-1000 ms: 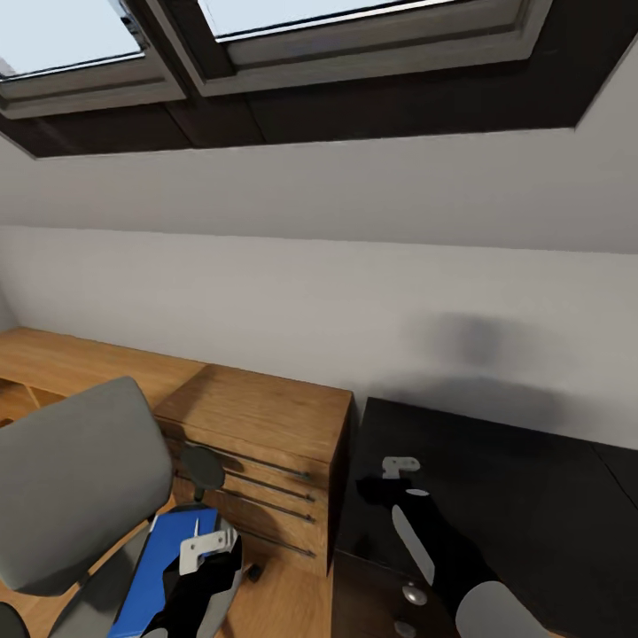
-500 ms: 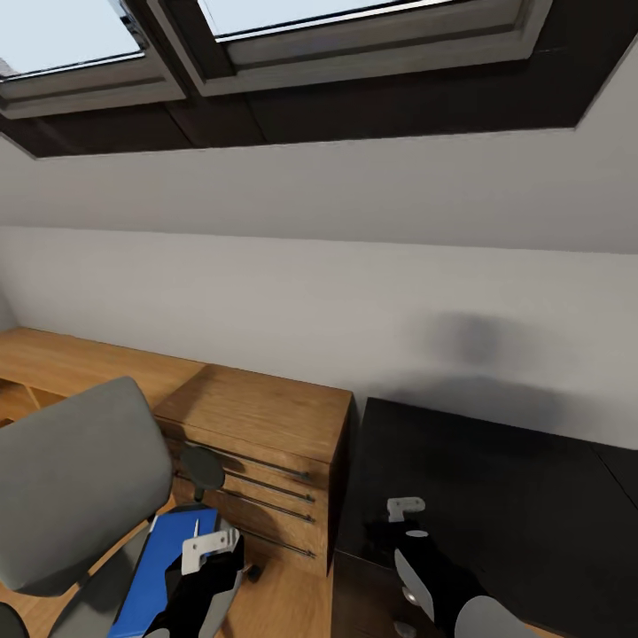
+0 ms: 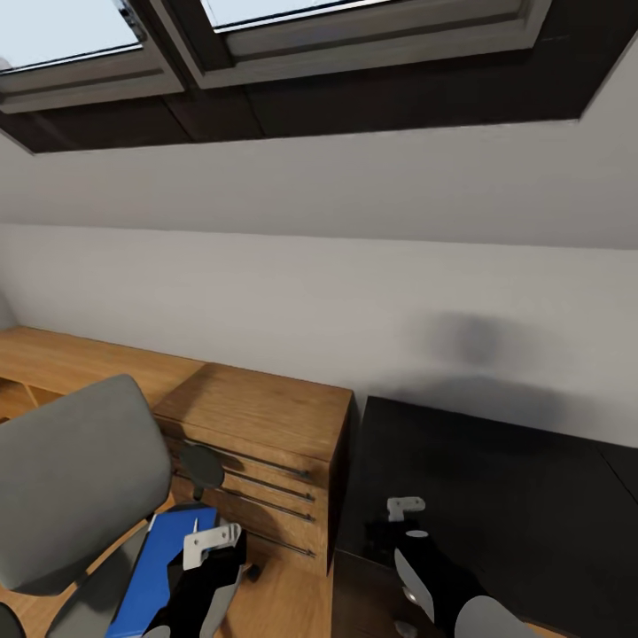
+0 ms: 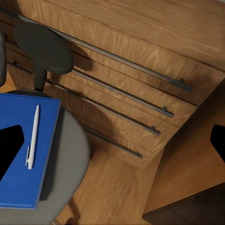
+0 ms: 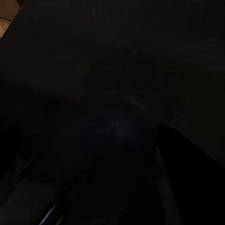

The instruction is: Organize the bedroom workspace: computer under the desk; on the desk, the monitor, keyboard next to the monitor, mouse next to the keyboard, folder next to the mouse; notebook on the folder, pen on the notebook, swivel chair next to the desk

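Note:
The grey swivel chair [image 3: 75, 483] stands at the lower left, in front of wooden drawers. On its seat lies a flat blue book [image 3: 159, 563] [image 4: 23, 150], folder or notebook, I cannot tell which. A white pen [image 4: 33, 136] rests on it. My left gripper [image 3: 211, 542] [image 4: 112, 145] hangs open over the seat's near edge, just right of the blue book. My right gripper [image 3: 390, 523] sits low over a black top [image 3: 496, 487]. In the very dark right wrist view, a dark rounded thing that looks like the mouse [image 5: 117, 136] sits between its fingers.
A wooden drawer unit [image 3: 257, 443] with long bar handles [image 4: 126, 93] stands between the chair and the black top. A low wooden surface [image 3: 62, 359] runs along the wall to the left. The chair's dark armrest pad [image 4: 44, 47] stands close to the drawers. Skylights sit overhead.
My right gripper dropped lower toward the black top a second ago and has held still since. The left gripper has hardly moved, and the view has shifted slightly.

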Controlling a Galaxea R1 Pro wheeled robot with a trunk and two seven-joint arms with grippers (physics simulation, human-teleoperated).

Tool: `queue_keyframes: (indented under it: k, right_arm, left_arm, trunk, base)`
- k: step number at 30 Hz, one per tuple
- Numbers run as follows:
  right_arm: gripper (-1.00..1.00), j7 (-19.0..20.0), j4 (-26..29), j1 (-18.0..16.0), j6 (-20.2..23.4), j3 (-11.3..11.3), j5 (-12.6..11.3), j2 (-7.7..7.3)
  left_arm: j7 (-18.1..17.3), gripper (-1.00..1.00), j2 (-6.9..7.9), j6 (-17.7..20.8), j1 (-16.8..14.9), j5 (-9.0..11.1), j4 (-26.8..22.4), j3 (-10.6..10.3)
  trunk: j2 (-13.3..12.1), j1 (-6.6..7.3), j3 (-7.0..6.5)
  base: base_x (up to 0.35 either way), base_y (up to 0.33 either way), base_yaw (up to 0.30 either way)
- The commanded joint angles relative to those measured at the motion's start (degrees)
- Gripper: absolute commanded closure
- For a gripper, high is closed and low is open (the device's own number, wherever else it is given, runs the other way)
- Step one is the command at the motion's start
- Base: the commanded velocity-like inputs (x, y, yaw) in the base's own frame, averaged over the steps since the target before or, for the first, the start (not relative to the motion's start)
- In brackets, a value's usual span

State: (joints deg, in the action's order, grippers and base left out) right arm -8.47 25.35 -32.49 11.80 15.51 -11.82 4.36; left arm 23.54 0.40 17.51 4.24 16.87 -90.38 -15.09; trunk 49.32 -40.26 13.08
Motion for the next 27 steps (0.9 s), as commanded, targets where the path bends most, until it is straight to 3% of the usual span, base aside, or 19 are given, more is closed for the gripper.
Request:
queue_keyframes:
  k: [1,4,5,7,19,27]
  right_arm:
    - [1.0,-0.5,0.1,0.0,-0.5,0.5,-0.6,-0.05]
    - [1.0,-0.7,0.1,0.0,-2.3,0.5,-0.6,0.13]
    - [1.0,-1.4,0.0,0.0,-2.9,0.6,-0.5,1.19]
    - [1.0,-2.0,-1.0,0.0,-3.2,0.6,-0.3,1.87]
    - [1.0,-2.2,-1.5,0.0,-3.8,0.6,0.8,2.14]
    - [1.0,-2.2,-1.5,0.0,-4.1,0.6,0.8,2.15]
  left_arm:
    - [0.5,-1.0,0.04,0.2,0.0,0.5,-0.1,-0.1]
    - [0.4,-1.0,0.04,0.2,0.0,0.5,-0.1,-0.1]
    - [0.4,-1.0,0.04,0.2,0.0,0.5,0.0,-0.1]
    - [0.5,-1.0,0.04,0.2,0.0,0.5,0.0,-0.1]
    - [0.5,-1.0,0.04,0.2,0.0,0.5,0.2,-1.0]
    - [0.5,-1.0,0.1,0.2,0.0,0.5,0.3,-1.1]
  trunk:
    - [0.5,-0.24,0.25]
    - [1.7,-0.9,0.79]
    - [2.1,-1.12,0.97]
    - [2.9,-1.56,1.33]
    - [7.7,-4.19,3.48]
    - [7.7,-4.19,3.48]
  base:
    - [0.0,0.0,0.0]
    - [0.0,0.0,0.0]
    - [0.0,0.0,0.0]
    - [0.0,0.0,0.0]
    - [0.0,0.0,0.0]
    - [0.0,0.0,0.0]
